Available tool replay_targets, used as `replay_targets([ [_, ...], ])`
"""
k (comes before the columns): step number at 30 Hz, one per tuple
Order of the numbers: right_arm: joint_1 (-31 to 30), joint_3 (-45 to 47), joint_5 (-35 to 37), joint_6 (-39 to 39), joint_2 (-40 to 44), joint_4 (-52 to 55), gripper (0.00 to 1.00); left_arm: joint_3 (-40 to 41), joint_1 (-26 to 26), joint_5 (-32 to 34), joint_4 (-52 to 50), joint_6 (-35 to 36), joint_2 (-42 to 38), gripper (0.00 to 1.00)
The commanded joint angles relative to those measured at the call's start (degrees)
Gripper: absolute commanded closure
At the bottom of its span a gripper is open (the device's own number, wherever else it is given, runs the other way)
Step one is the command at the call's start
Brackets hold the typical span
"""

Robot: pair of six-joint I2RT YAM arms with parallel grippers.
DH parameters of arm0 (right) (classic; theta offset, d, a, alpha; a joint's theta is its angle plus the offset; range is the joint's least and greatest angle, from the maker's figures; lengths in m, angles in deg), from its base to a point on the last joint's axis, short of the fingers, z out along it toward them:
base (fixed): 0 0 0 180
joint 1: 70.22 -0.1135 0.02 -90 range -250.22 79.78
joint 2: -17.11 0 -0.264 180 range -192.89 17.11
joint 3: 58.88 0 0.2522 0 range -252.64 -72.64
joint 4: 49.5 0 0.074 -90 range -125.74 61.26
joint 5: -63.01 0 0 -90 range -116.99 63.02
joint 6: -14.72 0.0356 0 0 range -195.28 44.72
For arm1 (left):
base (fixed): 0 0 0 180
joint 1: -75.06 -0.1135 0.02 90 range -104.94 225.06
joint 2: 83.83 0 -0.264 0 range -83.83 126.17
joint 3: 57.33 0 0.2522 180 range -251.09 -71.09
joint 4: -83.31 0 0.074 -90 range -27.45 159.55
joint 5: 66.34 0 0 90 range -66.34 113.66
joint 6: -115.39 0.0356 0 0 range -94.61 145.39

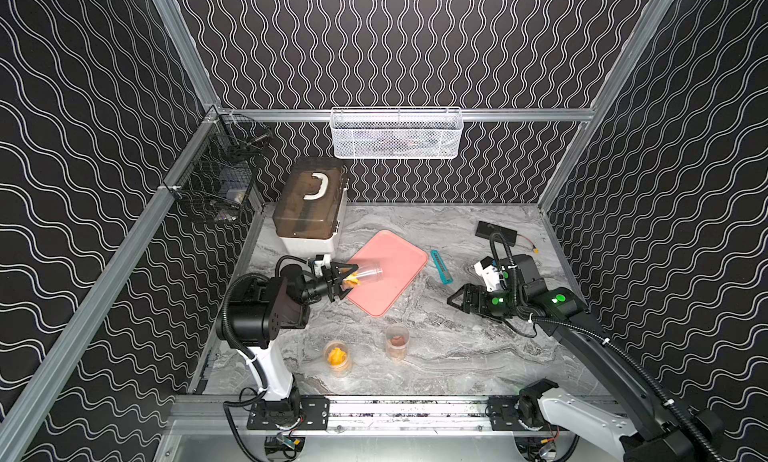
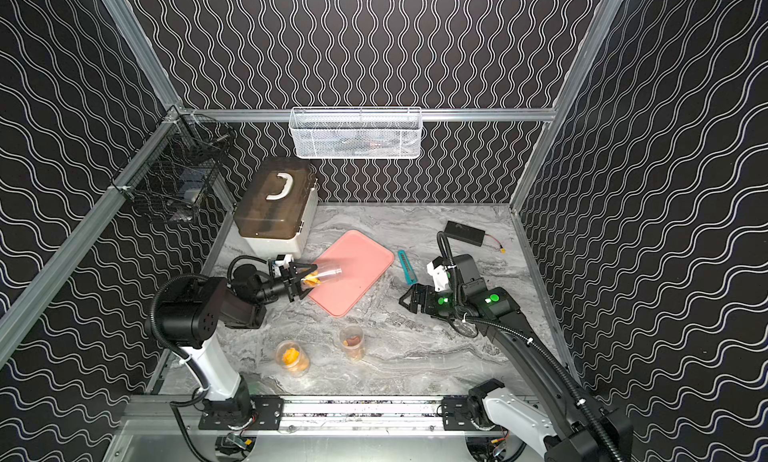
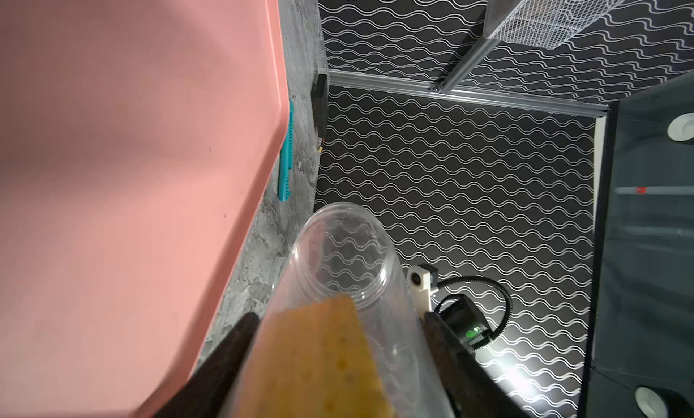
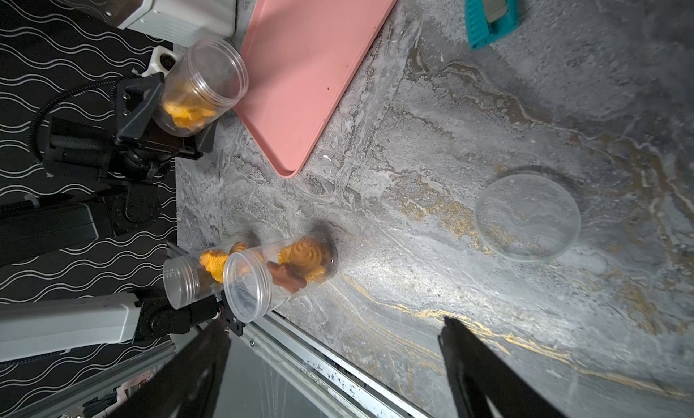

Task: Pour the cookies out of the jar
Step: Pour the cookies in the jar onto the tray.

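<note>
Pinching the jar (image 1: pixel 368 273) near its base with the left gripper (image 1: pixel 350 282), mouth lying sideways over the pink tray's (image 1: pixel 397 252) edge, with cookies (image 1: pixel 352 279) bunched at the base. Tip the mouth lower over the tray's middle, slowly. Leave the right gripper (image 1: pixel 454 301), spread and empty, aside.

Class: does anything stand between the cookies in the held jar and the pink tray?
Nothing visible does. The jar in the left hand is lidless, its mouth open toward the bare pink tray; the cookies lie at its base.
</note>
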Motion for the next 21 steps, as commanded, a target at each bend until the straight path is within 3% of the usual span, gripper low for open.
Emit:
replay_targets([
  [1,-0.07,0.29,-0.75,1.19,0.07,-1.88,0.09,-0.70,-0.43,-0.36,-3.98,4.63,-0.76,0.71],
  [14,-0.14,1.31,-2.07,2.96,-2.23,-5.54,0.10,-3.19,-1.99,3.36,-25.06,17.60,-5.79,0.71],
  [21,-0.14,1.28,-1.80,2.37,-2.29,-4.94,0.10,-4.39,-1.90,3.93,-28.83,20.28,-5.54,0.71],
])
